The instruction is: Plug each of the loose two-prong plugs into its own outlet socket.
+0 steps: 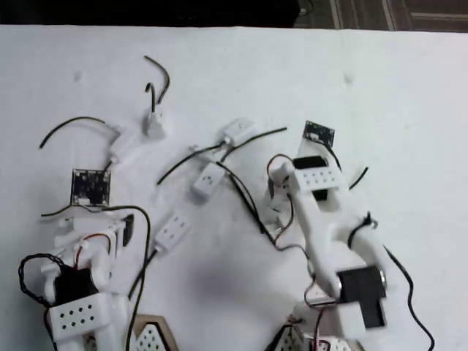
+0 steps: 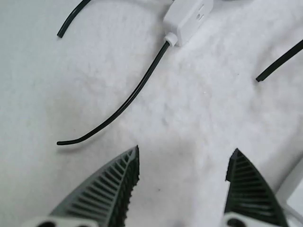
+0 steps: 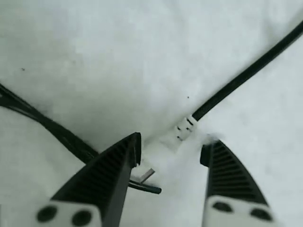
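**Right pincer** [image 3: 173, 142]: part open, astride a white two-prong plug [image 3: 166, 150] that lies flat on the table [image 3: 118, 56] near its middle; nothing is clamped yet. **Left pincer** [image 2: 185, 150]: wide open and empty over bare table, with an outlet socket [image 2: 187, 18] well apart from it. The plug is judged light and rigid, its smooth body apt to slip (the stiff black cable [image 3: 246, 73] may lever it round). Best hold: the body's flat sides, behind the prongs [image 3: 146, 176].

Bare table [image 1: 409, 88] far right, cords [image 1: 243, 194] (tangled) crossing the middle
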Robot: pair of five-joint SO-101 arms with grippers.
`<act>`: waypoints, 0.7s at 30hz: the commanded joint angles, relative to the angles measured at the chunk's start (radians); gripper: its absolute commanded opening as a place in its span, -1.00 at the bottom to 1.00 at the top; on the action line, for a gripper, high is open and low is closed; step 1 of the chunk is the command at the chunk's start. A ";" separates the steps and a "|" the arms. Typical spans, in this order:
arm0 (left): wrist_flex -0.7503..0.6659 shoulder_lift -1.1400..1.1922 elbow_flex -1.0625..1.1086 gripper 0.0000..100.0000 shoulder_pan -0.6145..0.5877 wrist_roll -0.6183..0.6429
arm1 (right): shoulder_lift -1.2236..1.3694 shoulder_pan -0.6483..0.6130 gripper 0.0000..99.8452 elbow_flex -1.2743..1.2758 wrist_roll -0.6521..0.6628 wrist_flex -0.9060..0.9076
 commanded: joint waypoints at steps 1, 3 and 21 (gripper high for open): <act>-0.006 -0.010 -0.005 -0.41 0.002 0.005 | 0.085 0.016 -0.59 -0.068 -0.009 -0.012; -0.006 -0.010 -0.005 -0.41 0.002 0.005 | 0.143 0.016 -0.59 -0.083 -0.009 -0.012; -0.005 -0.010 -0.005 -0.41 0.002 0.005 | 0.021 0.059 -0.97 -0.213 0.347 0.171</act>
